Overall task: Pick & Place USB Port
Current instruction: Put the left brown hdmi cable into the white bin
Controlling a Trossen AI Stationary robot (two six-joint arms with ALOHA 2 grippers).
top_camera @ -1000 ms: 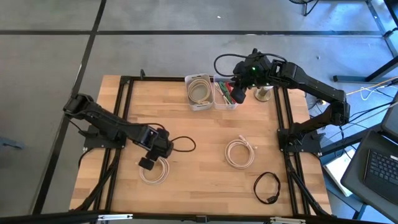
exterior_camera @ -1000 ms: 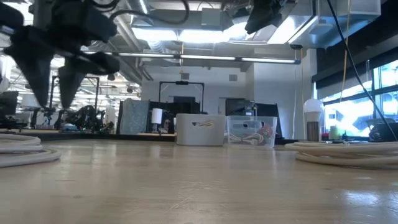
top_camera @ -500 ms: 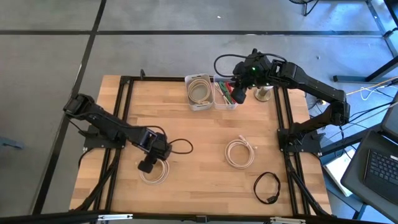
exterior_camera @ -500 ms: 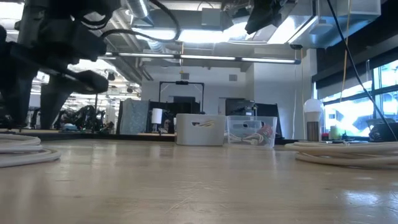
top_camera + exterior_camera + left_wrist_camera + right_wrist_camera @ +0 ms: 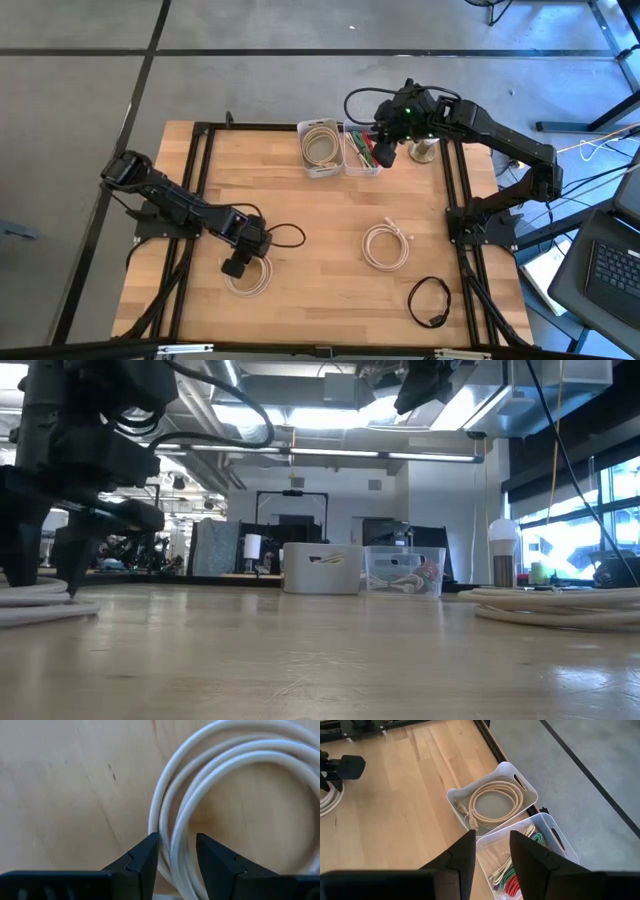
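Observation:
A white coiled cable [image 5: 250, 277] lies flat on the near left part of the wooden table; it fills the left wrist view [image 5: 235, 785]. My left gripper [image 5: 237, 268] [image 5: 177, 851] is open and low over the coil's left side, pointing down, with the coil's strands running between its fingers. In the low view it stands down at table level [image 5: 72, 585] beside the coil [image 5: 30, 605]. My right gripper [image 5: 383, 155] [image 5: 492, 845] is open and empty, hovering high over the clear bin [image 5: 530, 855] at the far edge. My left gripper has a finger on each side of the strands at the coil's rim [image 5: 172, 832], coming from above. The coil lies flat on the table. Whether the fingers touch the cable, I cannot tell.
A white bin [image 5: 322, 148] holding a cream coiled cable sits next to the clear bin [image 5: 362, 155] of coloured cables at the far edge. Another white coil [image 5: 386, 245] lies right of centre and a black cable loop [image 5: 429, 300] near the right corner. Black frame rails run along both sides.
My left gripper has come down from well above the table to table level and shifted slightly toward the table's left, onto the white coil's rim. The coil has stayed where it was. The right arm has kept still.

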